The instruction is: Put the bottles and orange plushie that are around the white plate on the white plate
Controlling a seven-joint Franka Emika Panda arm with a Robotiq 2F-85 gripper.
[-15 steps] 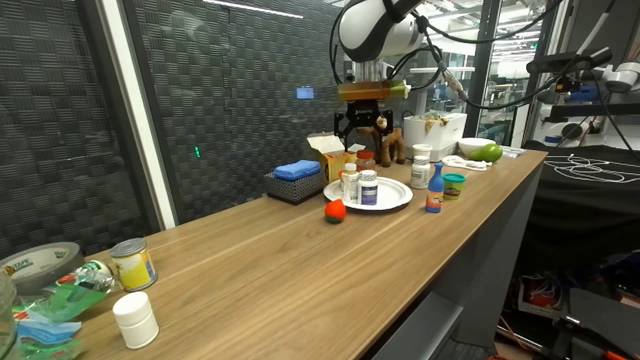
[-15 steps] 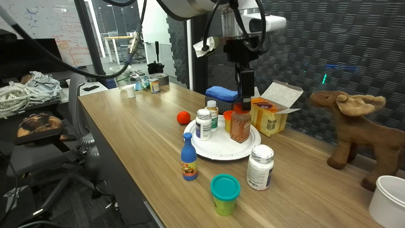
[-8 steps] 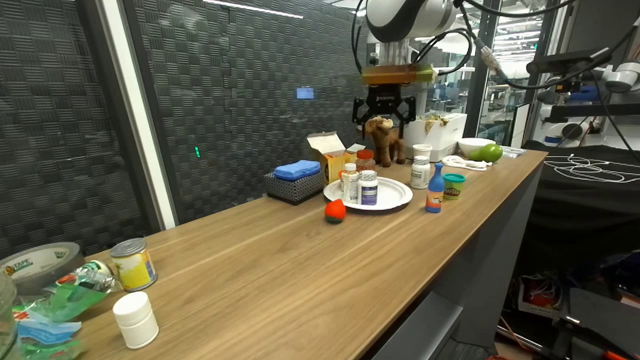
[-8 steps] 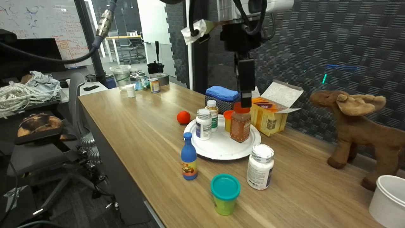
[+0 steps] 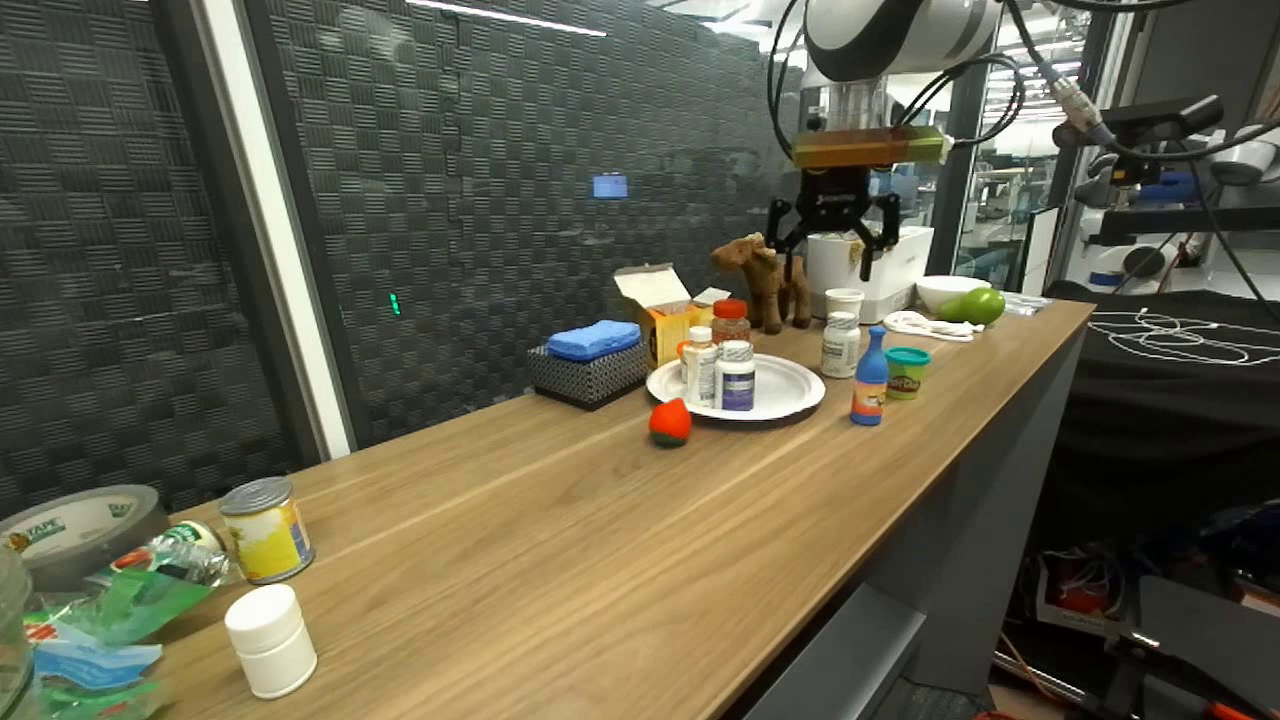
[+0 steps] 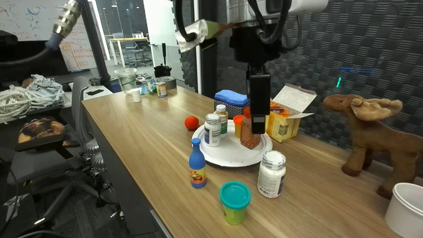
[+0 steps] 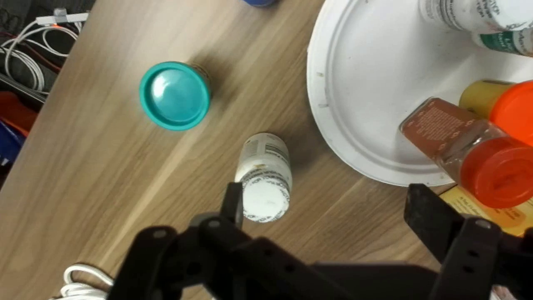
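Dark textured panels (image 5: 520, 200) line the room; a whiteboard (image 6: 43, 19) carries red handwriting. On the wood-grain surface (image 5: 520, 520) lies the plate (image 5: 785, 385), bearing two labelled white bottles (image 5: 737, 388). The jaws, spread wide and gripping nothing, hang above another white bottle (image 5: 841, 347) near the plate. A grey roll (image 5: 90, 552) reads "TAPE", a teal-lidded tub (image 5: 906, 376) "Play-Doh". A blue bottle (image 5: 870, 380) and the orange plushie (image 5: 670, 422) sit near the plate.

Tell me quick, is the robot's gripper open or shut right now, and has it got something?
Gripper: open wide, holding nothing.
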